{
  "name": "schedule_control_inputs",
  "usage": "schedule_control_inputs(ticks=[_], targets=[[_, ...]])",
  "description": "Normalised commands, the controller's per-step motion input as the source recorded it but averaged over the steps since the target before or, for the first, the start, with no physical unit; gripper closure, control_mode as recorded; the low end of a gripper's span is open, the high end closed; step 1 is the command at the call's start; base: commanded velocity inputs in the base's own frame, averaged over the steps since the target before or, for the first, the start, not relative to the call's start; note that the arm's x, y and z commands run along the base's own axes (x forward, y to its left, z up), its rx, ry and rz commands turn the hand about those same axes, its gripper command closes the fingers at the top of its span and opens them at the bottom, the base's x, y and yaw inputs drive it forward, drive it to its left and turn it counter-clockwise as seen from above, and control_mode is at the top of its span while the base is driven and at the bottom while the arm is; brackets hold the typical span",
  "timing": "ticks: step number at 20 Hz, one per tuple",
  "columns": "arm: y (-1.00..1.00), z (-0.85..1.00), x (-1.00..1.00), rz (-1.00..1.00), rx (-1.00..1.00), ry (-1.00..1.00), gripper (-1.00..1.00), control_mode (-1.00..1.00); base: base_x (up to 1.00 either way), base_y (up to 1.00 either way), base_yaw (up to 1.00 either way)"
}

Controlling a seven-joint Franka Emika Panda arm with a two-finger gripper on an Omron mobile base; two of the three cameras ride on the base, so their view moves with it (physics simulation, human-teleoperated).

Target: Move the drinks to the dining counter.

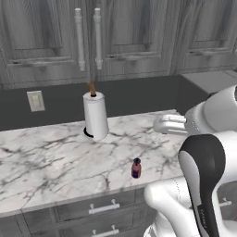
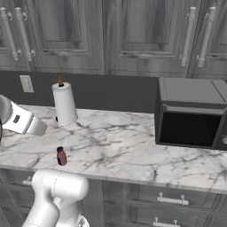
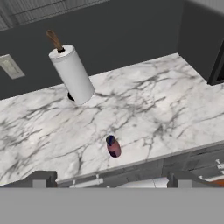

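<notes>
A small dark-purple drink container (image 1: pixel 136 168) (image 2: pixel 61 156) (image 3: pixel 113 146) stands upright near the front edge of the narrower marble worktop (image 1: pixel 46 157) (image 2: pixel 133 146) (image 3: pixel 166 100) over grey drawers. In the hand view my gripper (image 3: pixel 113 180) is open, its two dark fingertips (image 3: pixel 41 178) far apart with nothing between them. It hovers above and in front of the worktop's edge, well clear of the container, which sits roughly centred ahead of it. The teal cup and the dining counter are out of view.
A tall white paper-towel roll (image 1: pixel 96 115) (image 2: pixel 64 104) (image 3: pixel 72 75) stands at the back of the worktop. A dark microwave (image 2: pixel 190 113) (image 3: pixel 205 39) occupies the right end. Grey cabinets hang above, and a wall outlet (image 1: pixel 35 101) sits on the dark backsplash.
</notes>
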Motion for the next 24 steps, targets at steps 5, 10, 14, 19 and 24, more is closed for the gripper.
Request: schedule_control_inputs(ticks=[5, 10, 14, 19, 24], targets=[[0.00, 0.00, 0.00, 0.00, 0.00, 0.00, -1.00, 1.00, -0.06, 0.00, 0.01], [0.00, 0.00, 0.00, 0.00, 0.00, 0.00, -1.00, 1.00, -0.01, -0.09, 0.10], [0.00, 0.00, 0.00, 0.00, 0.00, 0.00, -1.00, 1.00, -0.12, 0.00, 0.10], [0.00, 0.00, 0.00, 0.00, 0.00, 0.00, -1.00, 1.00, -0.31, 0.00, 0.05], [0.00, 0.00, 0.00, 0.00, 0.00, 0.00, -1.00, 1.00, -0.19, -0.05, 0.01]])
